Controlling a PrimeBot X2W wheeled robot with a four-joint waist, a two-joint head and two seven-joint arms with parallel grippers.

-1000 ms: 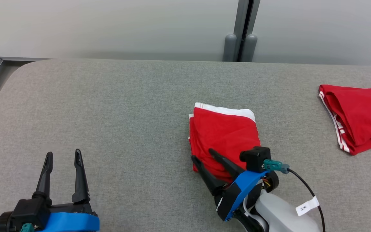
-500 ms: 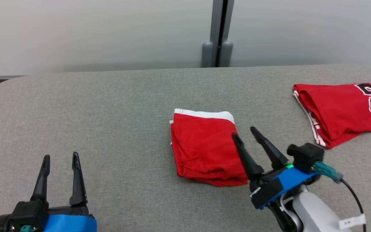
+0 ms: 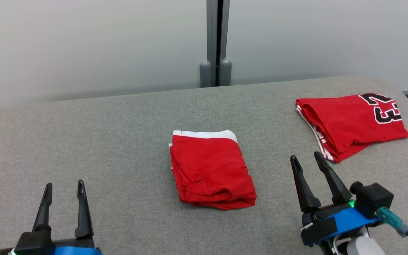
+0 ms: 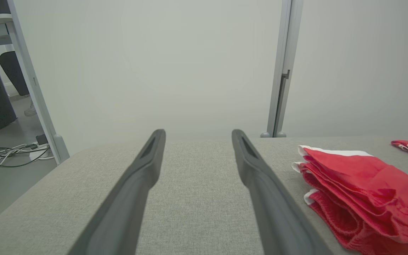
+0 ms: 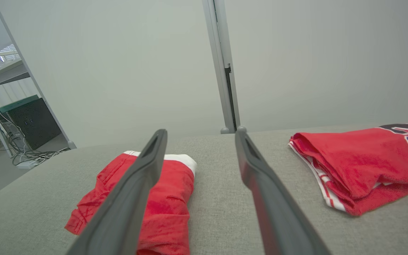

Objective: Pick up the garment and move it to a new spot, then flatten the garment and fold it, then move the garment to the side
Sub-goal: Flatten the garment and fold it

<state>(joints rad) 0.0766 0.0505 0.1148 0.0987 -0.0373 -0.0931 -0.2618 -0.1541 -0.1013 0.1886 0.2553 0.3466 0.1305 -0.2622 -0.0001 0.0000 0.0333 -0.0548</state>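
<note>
So the folded red garment with the white waistband (image 3: pixel 211 173) is laid flat around the middle of the grey fabric-covered table (image 3: pixel 119 134). The left gripper (image 3: pixel 64 183) is seen at the lower left, well apart from it, with its fingers spread and nothing held between them. The right gripper (image 3: pixel 305 156) is parked at the lower right, near the garment's right edge but apart from it, with its jaws parted too and nothing gripped. A red jersey with a black 23 printed on it (image 3: pixel 349 122) lies folded at the table's far right, just past the right gripper's fingertips.
</note>
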